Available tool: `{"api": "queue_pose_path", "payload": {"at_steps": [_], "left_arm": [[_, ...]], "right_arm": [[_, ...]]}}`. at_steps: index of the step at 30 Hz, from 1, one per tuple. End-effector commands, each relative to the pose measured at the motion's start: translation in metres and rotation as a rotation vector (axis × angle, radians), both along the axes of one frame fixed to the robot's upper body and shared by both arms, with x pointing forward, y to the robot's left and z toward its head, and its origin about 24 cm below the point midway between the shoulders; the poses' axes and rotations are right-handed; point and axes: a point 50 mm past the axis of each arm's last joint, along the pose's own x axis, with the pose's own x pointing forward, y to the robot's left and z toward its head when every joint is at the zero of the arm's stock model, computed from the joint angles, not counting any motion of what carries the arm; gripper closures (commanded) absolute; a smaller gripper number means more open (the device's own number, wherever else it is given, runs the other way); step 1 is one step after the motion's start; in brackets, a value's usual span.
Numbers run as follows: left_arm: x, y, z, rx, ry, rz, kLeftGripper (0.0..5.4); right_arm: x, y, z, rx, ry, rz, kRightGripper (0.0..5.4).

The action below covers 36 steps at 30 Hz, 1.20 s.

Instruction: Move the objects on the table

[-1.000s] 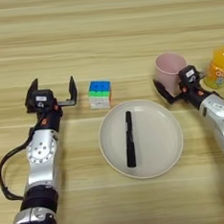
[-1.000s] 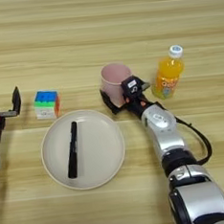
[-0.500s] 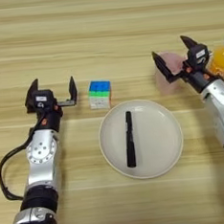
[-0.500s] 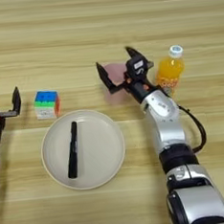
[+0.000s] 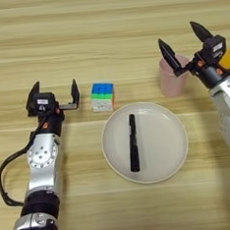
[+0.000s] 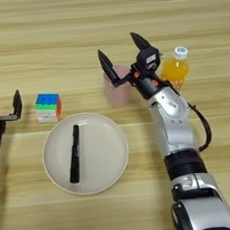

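Observation:
A pale pink cup (image 6: 116, 88) stands upright on the table (image 5: 105, 34), left of the orange-juice bottle (image 6: 174, 69) with its white cap. My right gripper (image 6: 123, 54) hovers just above and behind the cup, wide open, one finger over the cup's left side and one raised to its right. It holds nothing. The multicoloured puzzle cube (image 5: 103, 97) sits left of the plate's far edge. My left gripper (image 5: 54, 91) rests open beside the cube, on its left, a small gap away.
A round beige plate (image 5: 171, 144) lies in front of the cube and the cup, with a slim black pen (image 5: 133, 142) lying lengthwise on it. The bottle stands close behind my right forearm.
My right gripper, which was down at the cup, has risen above it. The cup stands in about the same spot. The left arm, cube and plate have not moved.

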Motion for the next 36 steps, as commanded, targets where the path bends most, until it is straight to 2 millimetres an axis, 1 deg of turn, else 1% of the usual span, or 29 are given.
{"api": "queue_pose_path", "payload": {"at_steps": [1,3,11,15,19,22,26,36], "left_arm": [[-0.001,0.002,-0.002,0.032,0.030,-0.022,0.00],[-0.002,-0.003,0.000,0.029,0.025,-0.052,0.00],[-0.006,-0.037,0.013,0.000,0.018,-0.246,0.00],[-0.010,-0.051,0.010,-0.004,0.066,-0.322,0.00],[-0.011,-0.059,0.008,-0.033,0.107,-0.354,0.00],[-0.011,-0.063,0.003,-0.052,0.168,-0.378,0.00],[-0.011,-0.063,-0.002,-0.053,0.209,-0.363,0.00],[-0.012,-0.066,-0.007,-0.068,0.242,-0.357,0.00]], "right_arm": [[-0.002,0.000,-0.001,0.010,0.005,-0.010,0.04],[-0.002,0.000,-0.001,0.013,0.004,-0.021,0.04],[-0.003,0.006,0.002,0.033,-0.011,-0.024,0.04],[-0.004,0.009,0.003,0.039,-0.014,-0.017,0.04],[-0.005,0.011,0.003,0.044,-0.016,-0.014,0.04],[-0.005,0.013,0.003,0.047,-0.016,-0.010,0.04],[-0.006,0.013,0.003,0.052,-0.017,-0.009,0.04],[-0.008,0.016,0.001,0.060,-0.009,-0.004,0.04]]}}
